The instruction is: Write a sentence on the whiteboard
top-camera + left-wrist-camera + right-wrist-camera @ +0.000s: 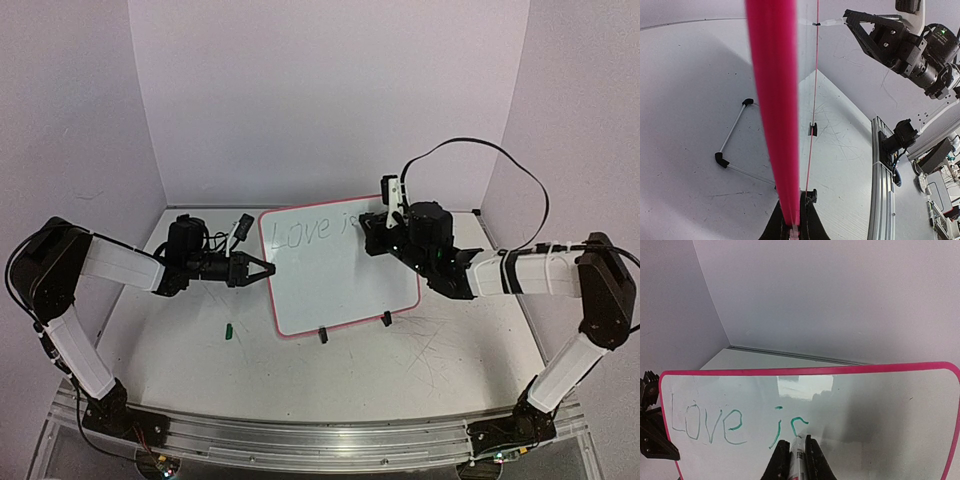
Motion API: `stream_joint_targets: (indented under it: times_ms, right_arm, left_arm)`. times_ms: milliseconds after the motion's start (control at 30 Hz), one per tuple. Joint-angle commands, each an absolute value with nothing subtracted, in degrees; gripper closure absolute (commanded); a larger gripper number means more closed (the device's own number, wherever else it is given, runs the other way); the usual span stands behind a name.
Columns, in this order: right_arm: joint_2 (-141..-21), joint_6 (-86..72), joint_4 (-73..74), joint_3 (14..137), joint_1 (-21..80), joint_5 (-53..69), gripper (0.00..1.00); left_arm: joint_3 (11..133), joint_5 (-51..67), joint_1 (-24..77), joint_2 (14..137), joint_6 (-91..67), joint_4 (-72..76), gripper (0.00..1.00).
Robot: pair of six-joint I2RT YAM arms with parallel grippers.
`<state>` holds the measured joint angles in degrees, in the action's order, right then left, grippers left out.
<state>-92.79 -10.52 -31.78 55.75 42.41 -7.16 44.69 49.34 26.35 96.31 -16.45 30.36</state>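
While the left gripper (262, 268) is clamped on the left edge of the whiteboard (345, 285), the board stands near the middle of the table (420, 370), between the two arms. It rests on its lower long edge. The board is a small white rectangle with a thin pink-red frame and rounded corners. Two small black clip feet (322, 335) grip its bottom edge, one near the lower left corner and one further right. In the left wrist view the frame is seen edge-on as a pink band running down between the closed fingers. A pale glare patch lies on the upper middle of the glossy surface.

The sentence (707, 422) is thin dark-green handwriting along the top of the board. It reads "Love", then a gap, then "i" and a letter of which only the curved top is drawn.

The right gripper (796, 452) is closed around a white marker (799, 460), whose tip is at the board just below that unfinished letter. Dark print on the marker barrel is too small to read.

A small green piece (228, 330) lies on the table near the board's lower left corner, apart from it. Faint dark scribbles mark the tabletop.
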Motion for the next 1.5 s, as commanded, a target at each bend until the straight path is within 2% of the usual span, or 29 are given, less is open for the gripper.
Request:
stream_joint_targets:
  times_ms: [0,767,900,1100,1467]
  right_arm:
    - [-90.8,-9.9,-30.2,54.3,42.3,-10.4,1.00]
    - [-93.4,-10.8,-31.2,55.9,45.3,-8.6,1.00]
    - [-89.1,-10.5,-34.3,55.0,45.3,-6.6,1.00]
    - [-79.8,-8.5,-35.8,45.1,45.1,-7.6,1.00]
    - [-87.3,-2.2,-28.7,52.6,50.9,2.8,1.00]
  left_arm:
    - [46.5,44.5,26.0,96.1,-12.9,30.0,1.00]
    - [46.2,44.3,26.0,95.9,-12.8,29.9,1.00]
    - [46.4,44.3,26.0,96.4,-12.9,30.0,1.00]
    - [46.2,43.6,26.0,96.1,-12.9,30.0,1.00]
    - [46.0,42.6,26.0,94.8,-13.3,29.8,1.00]
